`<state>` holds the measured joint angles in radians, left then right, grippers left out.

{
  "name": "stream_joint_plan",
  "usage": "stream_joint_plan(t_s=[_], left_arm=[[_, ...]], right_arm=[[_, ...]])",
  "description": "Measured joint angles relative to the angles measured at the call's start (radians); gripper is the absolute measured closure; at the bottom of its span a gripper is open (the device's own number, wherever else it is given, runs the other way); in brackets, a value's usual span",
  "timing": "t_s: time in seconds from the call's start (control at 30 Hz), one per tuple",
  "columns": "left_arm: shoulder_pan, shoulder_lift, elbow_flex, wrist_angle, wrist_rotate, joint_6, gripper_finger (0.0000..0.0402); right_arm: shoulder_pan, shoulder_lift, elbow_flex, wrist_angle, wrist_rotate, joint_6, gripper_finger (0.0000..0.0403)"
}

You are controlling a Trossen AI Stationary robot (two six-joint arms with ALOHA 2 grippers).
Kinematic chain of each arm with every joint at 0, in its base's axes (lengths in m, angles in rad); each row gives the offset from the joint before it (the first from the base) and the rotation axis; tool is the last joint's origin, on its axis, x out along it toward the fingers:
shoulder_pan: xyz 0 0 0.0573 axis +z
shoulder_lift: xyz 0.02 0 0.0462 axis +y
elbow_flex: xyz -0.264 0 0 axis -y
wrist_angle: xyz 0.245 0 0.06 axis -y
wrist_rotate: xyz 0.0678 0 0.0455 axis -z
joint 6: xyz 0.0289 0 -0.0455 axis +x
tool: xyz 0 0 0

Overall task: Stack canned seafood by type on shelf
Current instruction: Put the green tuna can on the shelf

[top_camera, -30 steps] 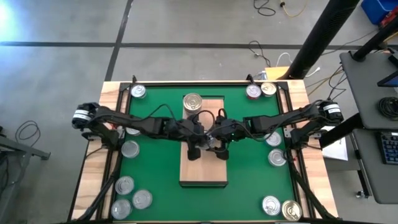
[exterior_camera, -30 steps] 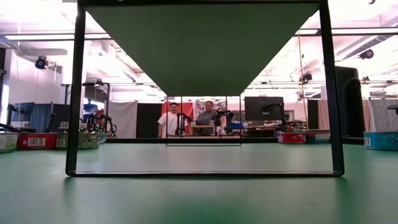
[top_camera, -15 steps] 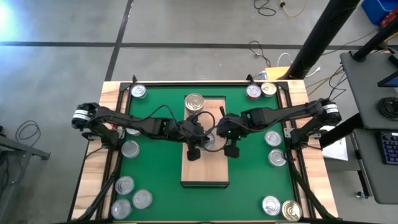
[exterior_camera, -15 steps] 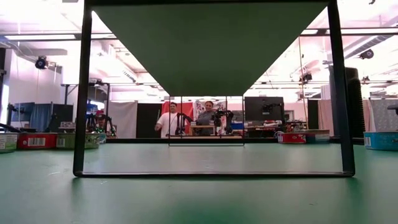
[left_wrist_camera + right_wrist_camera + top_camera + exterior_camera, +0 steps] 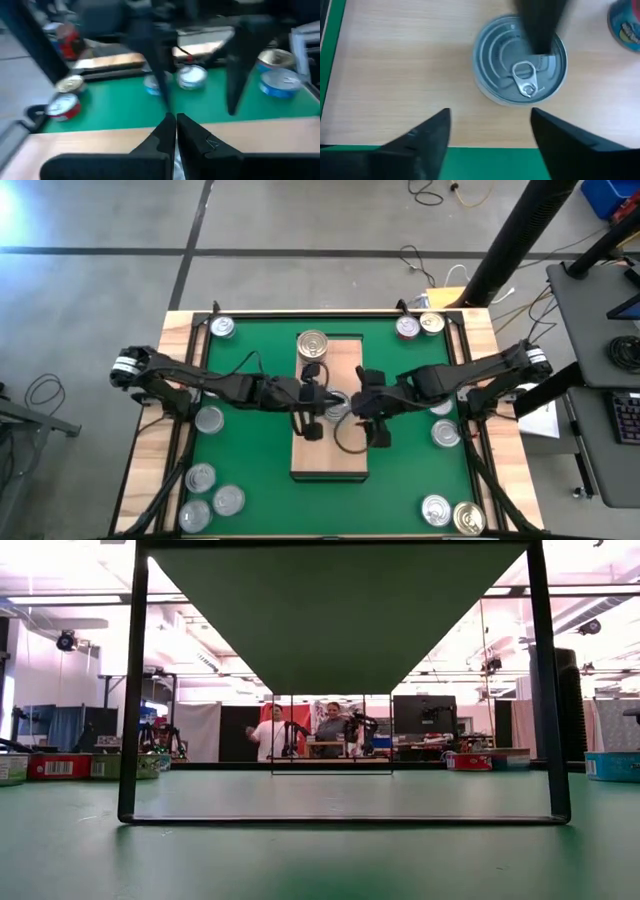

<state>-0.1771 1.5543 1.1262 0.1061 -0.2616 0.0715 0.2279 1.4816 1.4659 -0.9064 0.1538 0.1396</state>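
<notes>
Silver tin: a silver tin (image 5: 520, 67) lies flat on the shelf (image 5: 345, 455), pull-tab up, near the shelf's middle, between the two arms.
Right end effector: right end effector (image 5: 487, 135) hovers over the shelf with fingers (image 5: 427, 132) spread apart and nothing between them; the tin sits just ahead of the tips, not yet inside the gap.
Left end effector: left end effector (image 5: 175, 131) is closed, fingers pressed together on nothing, also over the shelf, just on the other side of the same tin.
Key relation: the tin lies ahead of the right fingers and to the right of their gap's centre, so a short forward and downward reach with a small shift right should bracket it; a round tin has no long axis to line up with. Both arms look about equally near, but only the right one is ready to take it.
Second tin: a gold tin (image 5: 312, 344) stands at the shelf's far end, well apart.
Others: more tins (image 5: 213, 500) sit scattered on the green bench (image 5: 250, 450) along both sides.
</notes>
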Motion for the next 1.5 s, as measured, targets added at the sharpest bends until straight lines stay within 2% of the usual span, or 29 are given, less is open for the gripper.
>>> stream_joint_plan(t_s=[0.13, 0.27, 0.37, 0.6, 0.73, 0.83, 0.9, 0.97, 1.1, 1.5], left_arm=[[-0.066, -0.064, -0.069, 0.088, -0.092, 0.003, 0.0401], [-0.148, -0.159, -0.199, 0.129, -0.247, -0.017, 0.0401], [-0.197, -0.246, -0.288, 0.164, -0.324, -0.054, 0.0401], [-0.248, -0.368, -0.414, 0.198, -0.333, -0.115, 0.0401], [-0.269, -0.411, -0.453, 0.199, -0.332, -0.132, 0.0401], [-0.280, -0.447, -0.475, 0.200, -0.332, -0.136, 0.0401], [-0.282, -0.465, -0.487, 0.203, -0.332, -0.135, 0.0401], [-0.281, -0.482, -0.497, 0.200, -0.333, -0.134, 0.0401], [-0.280, -0.489, -0.500, 0.202, -0.334, -0.133, 0.0401], [-0.281, -0.475, -0.501, 0.191, -0.336, -0.134, 0.0402]], right_arm=[[0.003, 0.012, -0.018, 0.099, 0.026, -0.037, 0.0249], [-0.007, 0.011, -0.027, 0.277, 0.032, -0.102, 0.0335], [-0.025, 0.009, -0.025, 0.333, 0.030, -0.098, 0.0383], [-0.075, 0.082, -0.027, 0.278, -0.004, -0.027, 0.0393], [-0.098, 0.104, -0.020, 0.177, -0.050, -0.034, 0.0394], [-0.117, 0.097, -0.016, 0.063, -0.045, -0.079, 0.0394], [-0.132, 0.087, -0.016, 0.003, -0.010, -0.126, 0.0394], [-0.150, 0.079, -0.018, -0.031, 0.069, -0.185, 0.0394], [-0.197, 0.080, -0.020, -0.015, 0.180, -0.330, 0.0394], [-0.313, 0.107, -0.022, 0.107, 0.186, -0.578, 0.0394]])
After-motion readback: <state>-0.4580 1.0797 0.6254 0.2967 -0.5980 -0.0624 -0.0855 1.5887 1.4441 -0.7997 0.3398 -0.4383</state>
